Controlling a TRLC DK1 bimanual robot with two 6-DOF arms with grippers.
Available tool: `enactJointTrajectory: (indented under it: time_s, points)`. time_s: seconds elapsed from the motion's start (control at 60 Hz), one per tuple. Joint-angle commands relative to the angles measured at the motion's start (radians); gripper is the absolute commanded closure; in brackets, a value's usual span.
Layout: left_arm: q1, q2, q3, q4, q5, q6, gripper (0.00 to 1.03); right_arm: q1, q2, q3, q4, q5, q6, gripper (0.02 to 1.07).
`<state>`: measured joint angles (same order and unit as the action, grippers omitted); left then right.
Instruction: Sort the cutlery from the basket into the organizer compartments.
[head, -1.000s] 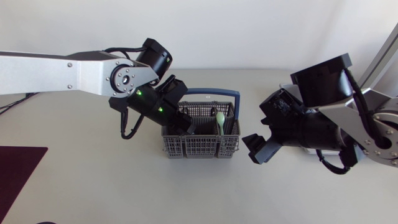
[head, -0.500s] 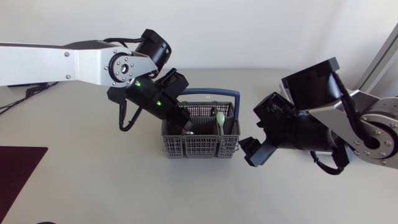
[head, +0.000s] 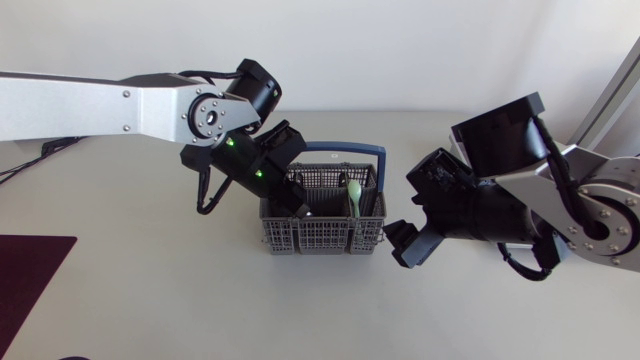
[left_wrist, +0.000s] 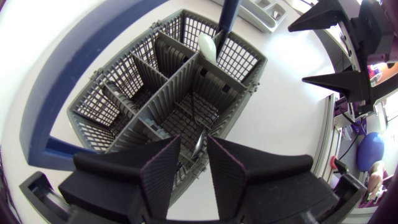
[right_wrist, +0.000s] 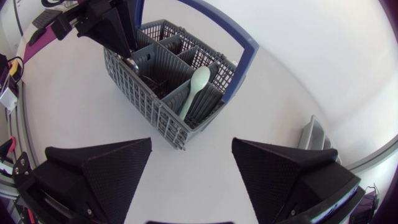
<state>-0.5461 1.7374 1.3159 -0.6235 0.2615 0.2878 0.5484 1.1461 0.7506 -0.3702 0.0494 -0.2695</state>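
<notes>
The left gripper (head: 300, 207) is inside the basket (head: 322, 237), jaws slightly apart around a metal utensil (left_wrist: 199, 144). The right gripper (head: 402, 243) hangs just right of the basket, jaws wide apart. A green spoon (head: 355, 192) stands in the basket's right side.

Left pincer (left_wrist: 194, 142) dipped (grip unclear); right pincer (right_wrist: 191, 144) spread wide.

Basket (head: 322, 236) mid-tabletop (head: 150, 300); left gripper (head: 298, 205) in its left part, spoon (head: 355, 192) in its right, right gripper (head: 403, 243) just right.
</notes>
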Motion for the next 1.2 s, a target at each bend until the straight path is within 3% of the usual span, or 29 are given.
enactJointTrajectory:
  time_s: [0.0,0.583,1.183]
  points:
    - [-0.012,0.027,-0.006,-0.01,-0.008,0.022,0.71,0.008,0.014,-0.031,0.008,0.001,-0.005,0.14]
    - [-0.031,0.082,0.005,-0.031,-0.057,0.057,0.72,0.007,0.012,-0.033,0.007,0.003,-0.01,0.14]
    - [-0.035,0.186,0.129,-0.212,-0.056,0.168,0.84,0.002,0.017,-0.036,0.007,0.004,-0.027,0.14]
